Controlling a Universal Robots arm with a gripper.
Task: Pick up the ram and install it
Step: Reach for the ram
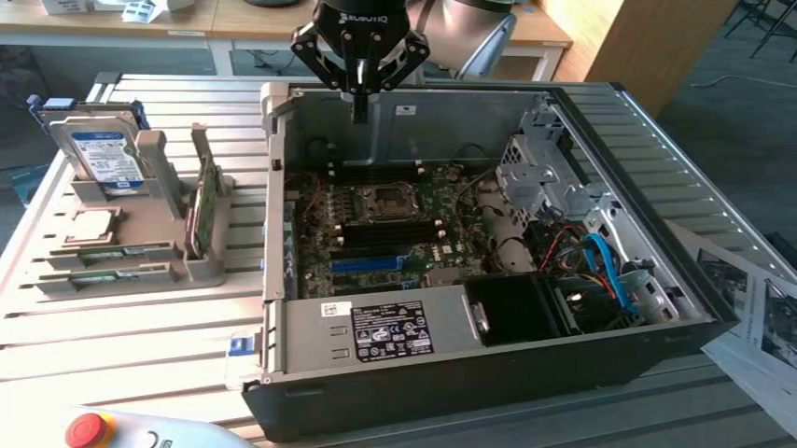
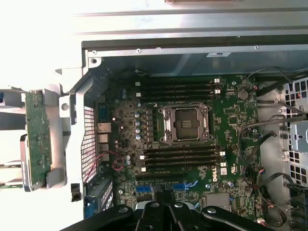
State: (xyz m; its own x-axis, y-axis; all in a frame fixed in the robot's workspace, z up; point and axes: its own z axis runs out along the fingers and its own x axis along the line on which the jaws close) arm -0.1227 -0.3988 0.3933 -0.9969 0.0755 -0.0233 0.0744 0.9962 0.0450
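Note:
The ram (image 1: 115, 252) is a narrow green stick lying flat in the grey rack (image 1: 187, 271) on the exterior view's left, with a second stick like it (image 1: 103, 277) just in front. My gripper (image 1: 360, 110) hangs over the far wall of the open computer case (image 1: 498, 373), well away from the rack, fingers shut with nothing between them. In the wrist view the gripper (image 2: 163, 199) is above the green motherboard (image 2: 231, 115), whose black memory slots (image 2: 180, 89) lie on either side of the processor socket (image 2: 185, 124).
The rack also holds a blue-labelled hard drive (image 1: 100, 154) and a broader green card (image 1: 200, 201) standing upright. The case holds a power supply (image 1: 386, 331), drive cage (image 1: 542, 173) and cables (image 1: 604, 266). A red stop button (image 1: 85, 429) sits at the front edge; papers (image 1: 748, 308) lie right.

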